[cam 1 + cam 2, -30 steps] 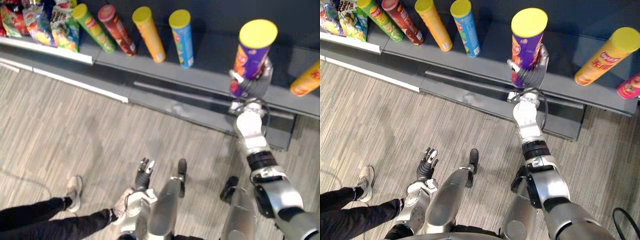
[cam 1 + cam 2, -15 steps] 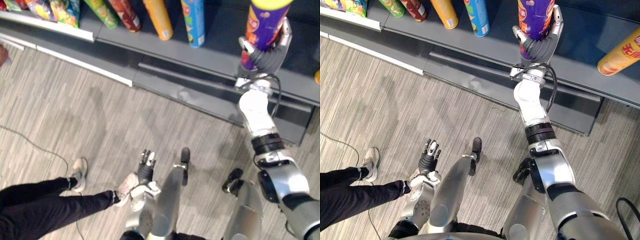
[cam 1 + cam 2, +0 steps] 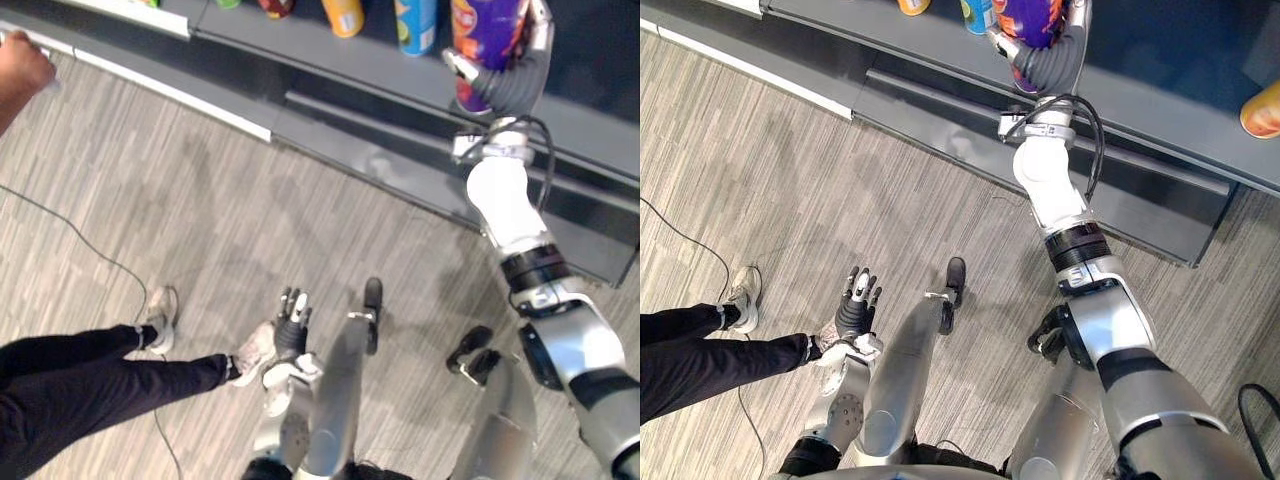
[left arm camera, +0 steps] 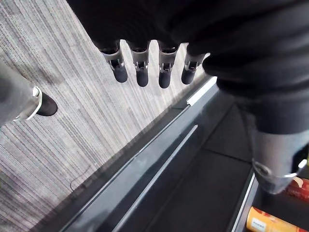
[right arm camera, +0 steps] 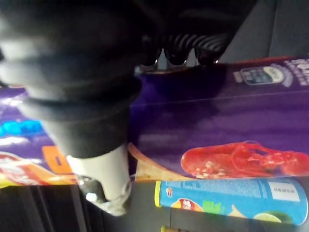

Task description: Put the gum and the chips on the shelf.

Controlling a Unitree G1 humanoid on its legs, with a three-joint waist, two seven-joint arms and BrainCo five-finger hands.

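Right robot hand [image 3: 500, 88] grips tall purple cardboard chips can [image 3: 487, 28] near dark grey shelf [image 3: 380, 60] front edge, left robot hand [image 3: 855, 305] hangs open: seat base flat, then release.

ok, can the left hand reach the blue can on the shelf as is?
Probably not: the left hand hangs open down by the floor, far from the shelf, and the right hand, shut on the purple can, crowds the blue can.

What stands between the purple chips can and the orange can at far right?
Nothing: the right eye view shows bare dark shelf between the purple chips can in the right hand and the orange can.
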